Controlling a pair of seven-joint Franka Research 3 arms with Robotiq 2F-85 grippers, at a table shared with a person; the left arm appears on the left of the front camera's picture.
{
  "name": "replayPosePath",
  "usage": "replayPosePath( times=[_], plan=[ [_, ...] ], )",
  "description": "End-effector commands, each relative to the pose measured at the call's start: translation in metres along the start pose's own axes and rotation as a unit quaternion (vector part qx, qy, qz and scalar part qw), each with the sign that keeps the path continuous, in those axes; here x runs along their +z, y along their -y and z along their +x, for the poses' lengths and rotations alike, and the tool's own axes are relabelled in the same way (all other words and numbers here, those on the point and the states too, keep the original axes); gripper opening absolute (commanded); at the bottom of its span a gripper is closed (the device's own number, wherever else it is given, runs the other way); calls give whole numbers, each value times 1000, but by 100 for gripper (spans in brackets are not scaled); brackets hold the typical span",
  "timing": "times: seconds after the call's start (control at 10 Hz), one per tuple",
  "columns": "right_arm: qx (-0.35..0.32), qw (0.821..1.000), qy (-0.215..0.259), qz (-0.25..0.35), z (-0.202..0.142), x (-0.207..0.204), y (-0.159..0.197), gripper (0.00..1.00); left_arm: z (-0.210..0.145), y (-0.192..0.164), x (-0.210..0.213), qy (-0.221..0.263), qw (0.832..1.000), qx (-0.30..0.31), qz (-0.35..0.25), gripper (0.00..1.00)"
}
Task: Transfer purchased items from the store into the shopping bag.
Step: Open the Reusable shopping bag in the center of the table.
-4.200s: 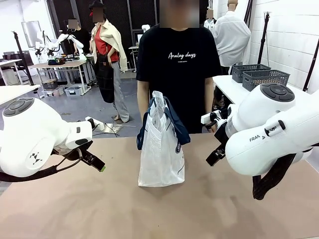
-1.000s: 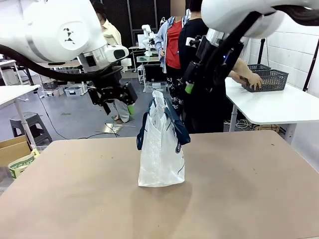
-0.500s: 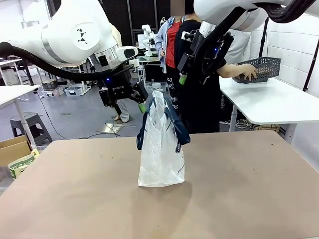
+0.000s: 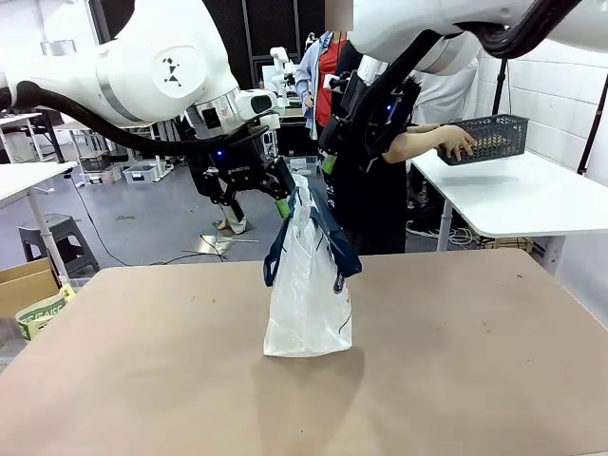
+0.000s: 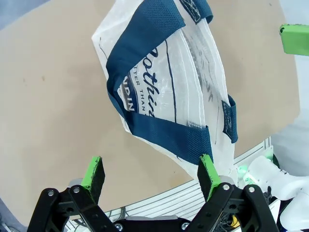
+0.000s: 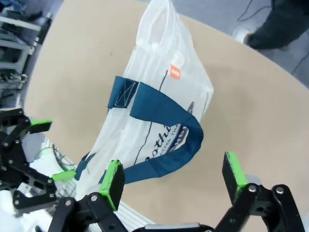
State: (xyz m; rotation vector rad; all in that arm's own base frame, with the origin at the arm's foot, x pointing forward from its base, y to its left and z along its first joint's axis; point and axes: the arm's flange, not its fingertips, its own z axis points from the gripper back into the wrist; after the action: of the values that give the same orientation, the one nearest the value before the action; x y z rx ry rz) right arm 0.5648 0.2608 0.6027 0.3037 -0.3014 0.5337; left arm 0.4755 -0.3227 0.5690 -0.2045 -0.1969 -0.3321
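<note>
Your left gripper (image 5: 150, 174) hangs over the shopping bag (image 4: 306, 285) with its jaws spread wide and nothing between them. The right gripper (image 6: 174, 178) is likewise wide open and empty, on the bag's other side. The bag stands upright in the middle of the table (image 4: 142, 380), its mouth pinched nearly flat, and its navy strap handles (image 6: 166, 113) droop down each face. The basket (image 4: 494, 136) is in the person's hand (image 4: 454, 142) over the white side table (image 4: 513, 195), well apart from the bag; you cannot make out what it holds.

The step in hand looks to be opening the bag. Lower each gripper onto the strap nearest it, taking the webbing and not the thin film. Close fully, then draw the two apart gently and evenly so the bag keeps its footing. Mind how near the grippers sit to each other above the mouth.
</note>
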Motion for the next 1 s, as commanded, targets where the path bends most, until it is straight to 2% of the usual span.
replayPosePath(
  times=[0.0, 0.4, 0.6, 0.8, 0.9],
  plan=[
    [-11, 1000, 6, -7, -7, 12, 7, 100, -2, -5, 3, 2, 1000, 5, 1, 100],
    [-6, 1000, 9, -5, -1, 12, 6, 100, 1, -3, 1, 1, 1000, 3, 1, 100],
    [-89, 995, -36, 13, 5, 8, -8, 100, 2, 1, 9, 10, 1000, 16, -5, 100],
    [-137, 988, -69, 21, 12, 2, -18, 100, -1, 3, 13, 10, 999, 51, -12, 100],
    [-145, 986, -78, 27, 16, 0, -21, 100, -2, 5, 16, 13, 999, 48, -16, 100]
  ],
)
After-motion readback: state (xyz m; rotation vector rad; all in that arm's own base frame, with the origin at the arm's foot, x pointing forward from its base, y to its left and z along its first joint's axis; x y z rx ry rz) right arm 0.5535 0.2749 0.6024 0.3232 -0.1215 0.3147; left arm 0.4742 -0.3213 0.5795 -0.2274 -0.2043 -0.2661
